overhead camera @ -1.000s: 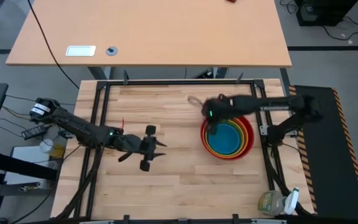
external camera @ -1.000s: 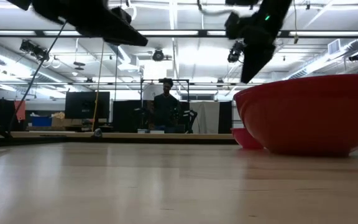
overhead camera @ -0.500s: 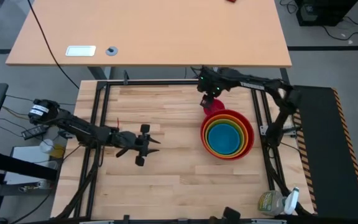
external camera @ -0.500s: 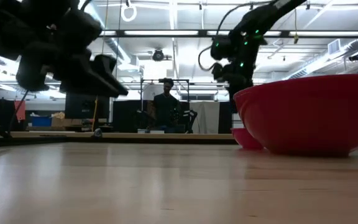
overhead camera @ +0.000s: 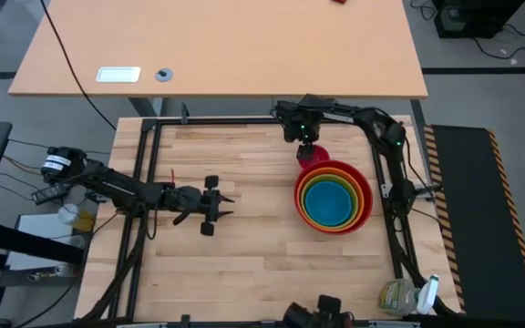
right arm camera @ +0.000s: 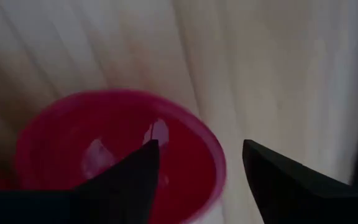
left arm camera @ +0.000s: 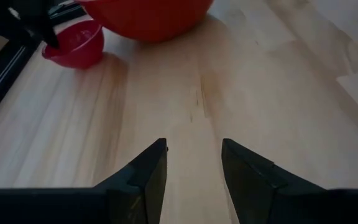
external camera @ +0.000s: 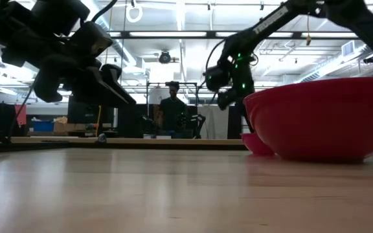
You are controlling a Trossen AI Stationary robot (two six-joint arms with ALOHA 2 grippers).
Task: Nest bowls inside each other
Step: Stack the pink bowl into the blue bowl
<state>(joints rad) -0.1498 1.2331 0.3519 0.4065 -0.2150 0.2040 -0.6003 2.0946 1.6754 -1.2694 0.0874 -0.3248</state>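
The small pink bowl point(overhead camera: 313, 153) sits on its base on the table, just beyond the far rim of the stack: blue bowl point(overhead camera: 329, 200) inside green, orange and the big red bowl point(overhead camera: 365, 187). My right gripper point(overhead camera: 303, 130) hangs open above the pink bowl point(right arm camera: 104, 155), pointing down. One of its fingers stands over the bowl's hollow and the other outside the rim, and neither touches it. My left gripper point(overhead camera: 221, 206) hovers open at the table's middle left, holding nothing. In the low view the pink bowl point(external camera: 258, 144) peeks out beside the red bowl point(external camera: 322, 120).
Bare wooden tabletop point(left arm camera: 229, 81) lies between my left gripper point(left arm camera: 194, 149) and the bowls. A black metal frame point(overhead camera: 244, 120) runs along the table's far and side edges, close behind the pink bowl. A person stands in the room far behind the table.
My right gripper has swung from over the stacked bowls toward the table's far edge. It has tipped to point down and sunk to just above the pink bowl. My left gripper has come down nearer the table. The bowls have not moved.
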